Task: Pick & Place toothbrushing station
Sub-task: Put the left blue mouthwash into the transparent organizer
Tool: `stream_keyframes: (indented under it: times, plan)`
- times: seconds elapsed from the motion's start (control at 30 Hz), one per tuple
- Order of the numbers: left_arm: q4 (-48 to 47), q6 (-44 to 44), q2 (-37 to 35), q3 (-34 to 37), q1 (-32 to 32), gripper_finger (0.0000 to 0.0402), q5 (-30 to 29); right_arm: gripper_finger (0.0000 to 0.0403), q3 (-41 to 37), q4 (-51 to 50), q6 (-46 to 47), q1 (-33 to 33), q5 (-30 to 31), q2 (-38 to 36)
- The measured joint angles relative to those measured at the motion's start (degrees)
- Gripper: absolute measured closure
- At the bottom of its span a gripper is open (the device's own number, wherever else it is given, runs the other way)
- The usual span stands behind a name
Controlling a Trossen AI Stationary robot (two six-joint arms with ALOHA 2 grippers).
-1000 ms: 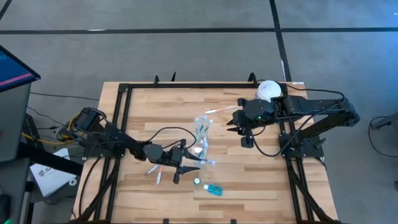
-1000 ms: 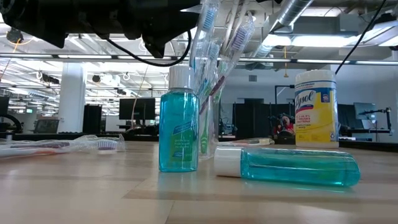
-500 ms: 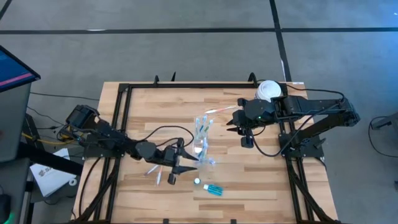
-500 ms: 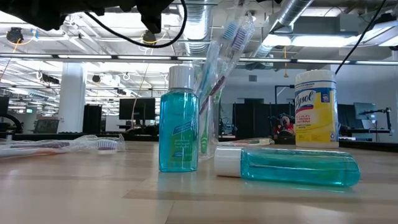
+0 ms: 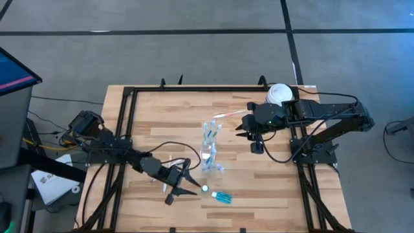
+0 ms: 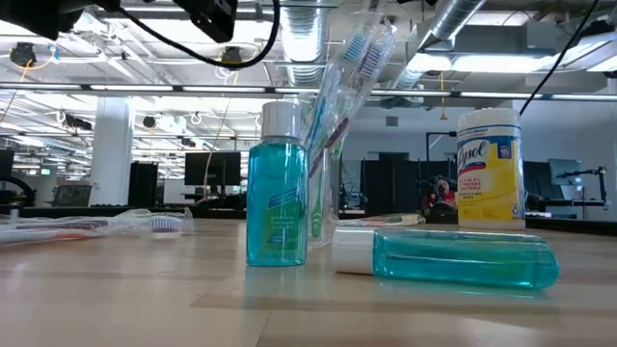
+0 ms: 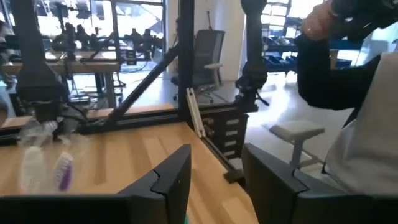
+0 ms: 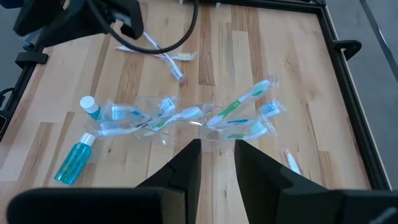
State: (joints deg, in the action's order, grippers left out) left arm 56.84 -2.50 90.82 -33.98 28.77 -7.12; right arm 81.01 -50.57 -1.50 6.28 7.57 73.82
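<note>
The desk (image 5: pixel 142 116) is pale wood planks framed by black rails, standing on a grey floor (image 5: pixel 194 45) crossed by dark lines. Near its middle stands the tumbler (image 5: pixel 208 155), brushes (image 5: pixel 211 131) fanning out of it toward 12 o'clock. At 6 o'clock of it stands one blue tube (image 5: pixel 205 189), with a second tube (image 5: pixel 222 197) lying just beside. More brushes (image 5: pixel 163 182) lie at 8 o'clock, and one (image 5: pixel 228 114) at 1 o'clock. The left claw (image 5: pixel 184 186) hovers open and empty beside the standing tube. The right claw (image 5: pixel 242 131) waits at 2 o'clock, fingers parted, empty. A yellow canister (image 6: pixel 490 166) stands at the far right edge. Beyond lies an office with ceiling pipes (image 6: pixel 453 21), monitors (image 6: pixel 207 166), a chair (image 7: pixel 208 62), and a person's sleeve (image 7: pixel 339 81).
</note>
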Motion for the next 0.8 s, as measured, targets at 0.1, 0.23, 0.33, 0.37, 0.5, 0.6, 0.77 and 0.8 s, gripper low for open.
stream_keyframes:
  times: [0.1, 0.23, 0.33, 0.37, 0.5, 0.6, 0.77, 0.8]
  plan:
    - [-0.5, -1.2, 1.3, 0.0, 0.2, 0.0266, 0.0, 0.0316, 0.0, 0.0, 0.0, 0.0, 0.0, 0.0]
    - [0.3, -2.5, 4.5, 0.0, 0.1, 0.0264, -0.2, 0.0316, 0.0, 0.0, 0.0, 0.0, 0.0, 0.0]
    - [3.1, -2.5, 6.8, 0.0, 0.1, 0.0265, -0.4, 0.0316, 0.0, 0.0, 0.0, 0.0, 0.0, 0.0]
    - [3.6, -2.5, 7.5, 0.0, 0.1, 0.0266, -0.4, 0.0316, 0.0, 0.0, 0.0, 0.0, 0.0, 0.0]
    - [3.7, -2.5, 9.1, 0.0, 0.1, 0.027, -1.8, 0.0316, 0.0, 0.0, 0.0, 0.0, 0.0, 0.0]
    - [3.6, -2.5, 9.5, 0.0, 0.1, 0.027, -3.8, 0.0316, 0.0, 0.0, 0.0, 0.0, 0.0, 0.0]
    - [3.7, -2.5, 9.5, 0.0, -0.2, 0.0271, -4.0, 0.0316, 0.0, 0.0, 0.0, 0.0, 0.0, 0.0]
    - [3.8, -2.5, 9.8, 0.0, -0.3, 0.0271, -4.0, 0.0316, 0.0, 0.0, 0.0, 0.0, 0.0, 0.0]
